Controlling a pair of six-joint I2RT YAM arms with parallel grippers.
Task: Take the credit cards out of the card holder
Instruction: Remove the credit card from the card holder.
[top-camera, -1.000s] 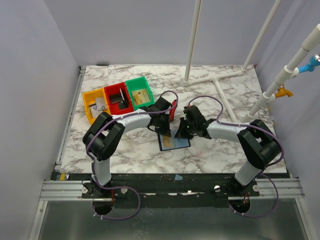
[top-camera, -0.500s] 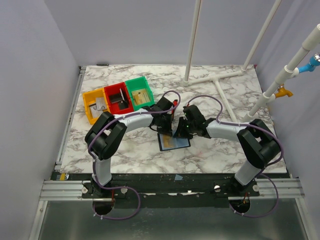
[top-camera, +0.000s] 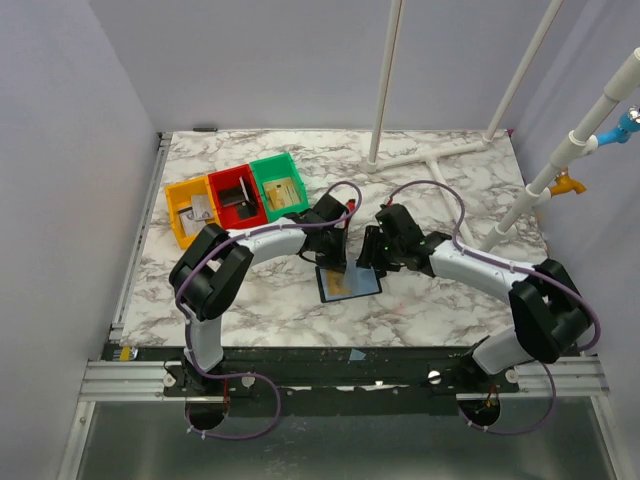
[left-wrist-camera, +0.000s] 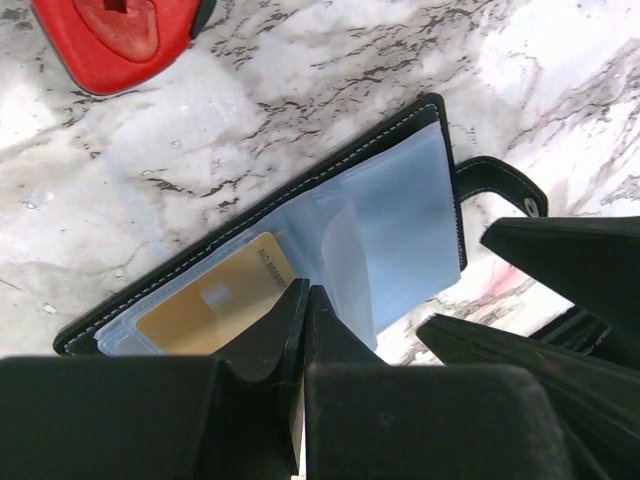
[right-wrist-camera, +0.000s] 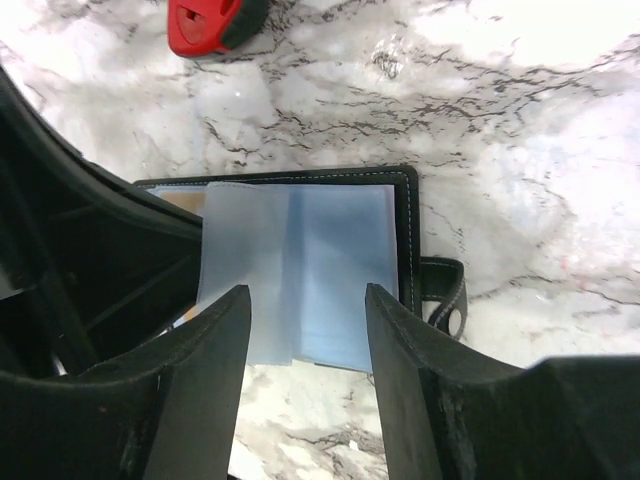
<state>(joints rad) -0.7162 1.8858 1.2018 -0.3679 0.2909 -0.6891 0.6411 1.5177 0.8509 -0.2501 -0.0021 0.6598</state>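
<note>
The small black leather card holder is laid open on the white marble table. The left gripper is squeezed shut just beside a flat tan-gold credit card tucked inside. The right gripper is held open above the holder.

Walls: plain pale lavender-grey, at left, back and right.
Table: white marble pattern, grey veins, mid-frame.
Pipes: white tubes, upper right; blue fitting at the right edge.
Rail: aluminium, along the table's near edge.
Floor: dull grey, bottom.
Light: even, soft.
</note>
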